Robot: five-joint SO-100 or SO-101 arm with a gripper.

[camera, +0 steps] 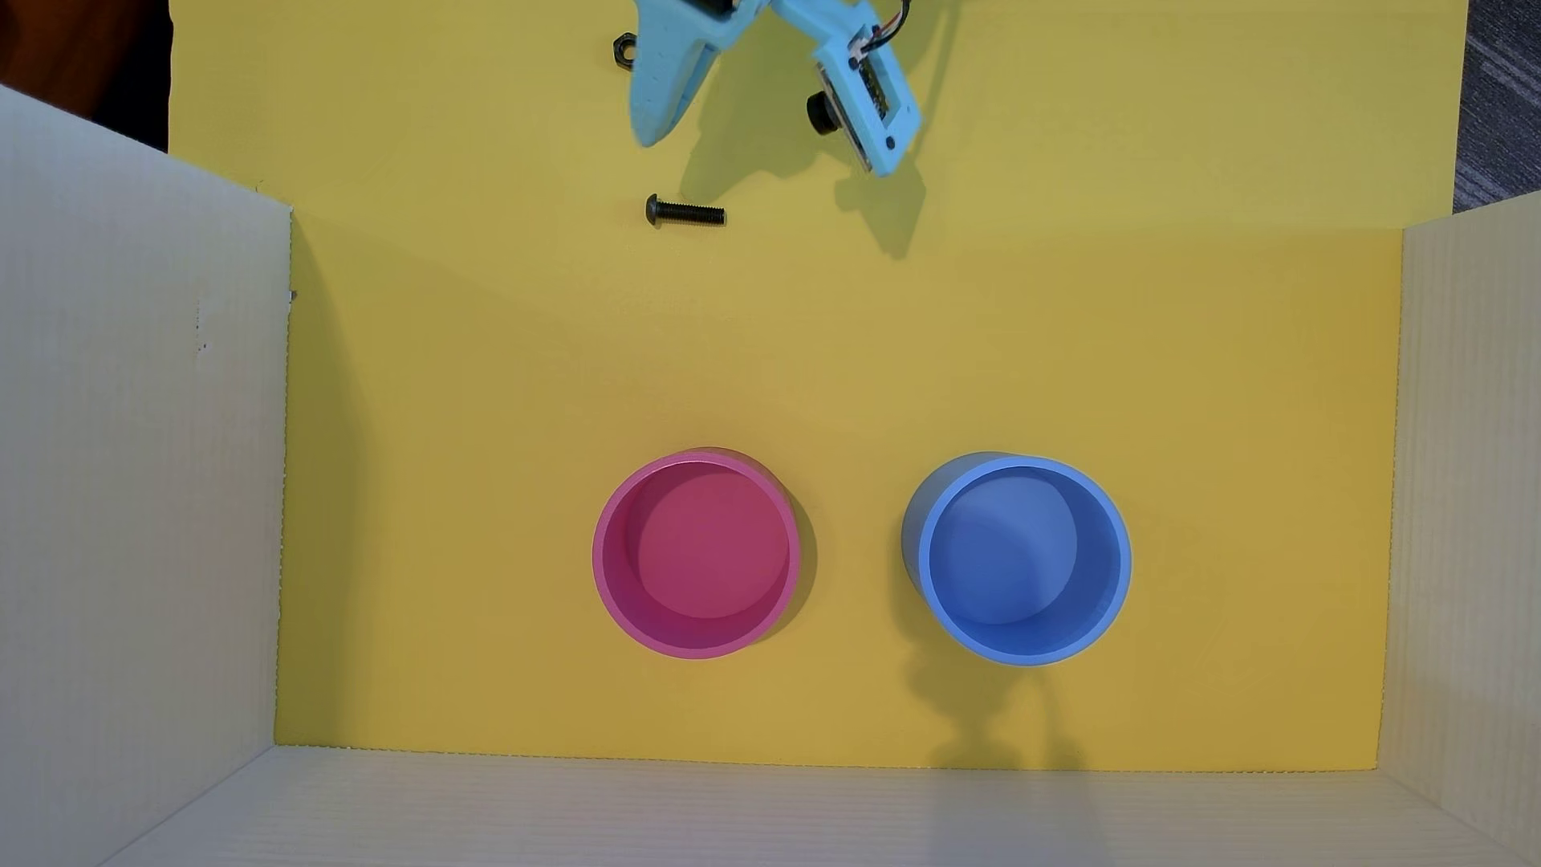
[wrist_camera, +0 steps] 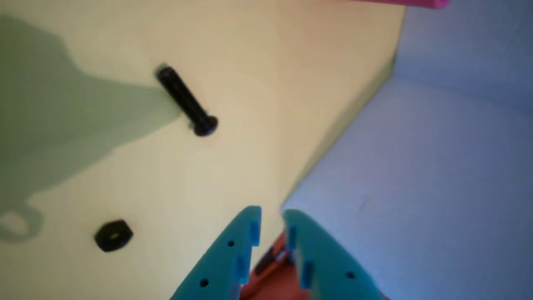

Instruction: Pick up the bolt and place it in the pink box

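Note:
The bolt (camera: pixel 684 212) is a small black screw lying flat on the yellow floor, head to the left in the overhead view. In the wrist view the bolt (wrist_camera: pixel 187 102) lies up and to the left of my fingers. My teal gripper (camera: pixel 655 133) hangs at the top of the overhead view, a little above the bolt in the picture and clear of it. In the wrist view the gripper (wrist_camera: pixel 271 210) has its jaws nearly together and holds nothing. The pink box (camera: pixel 613 533) stands empty at lower centre; a sliver of its rim (wrist_camera: pixel 408 2) shows in the wrist view.
A black hex nut (camera: pixel 624 46) lies beside the gripper, and also shows in the wrist view (wrist_camera: pixel 113 235). A blue round container (camera: pixel 1026 558) stands right of the pink one. White cardboard walls (camera: pixel 133 458) enclose the yellow floor on the left, right and bottom.

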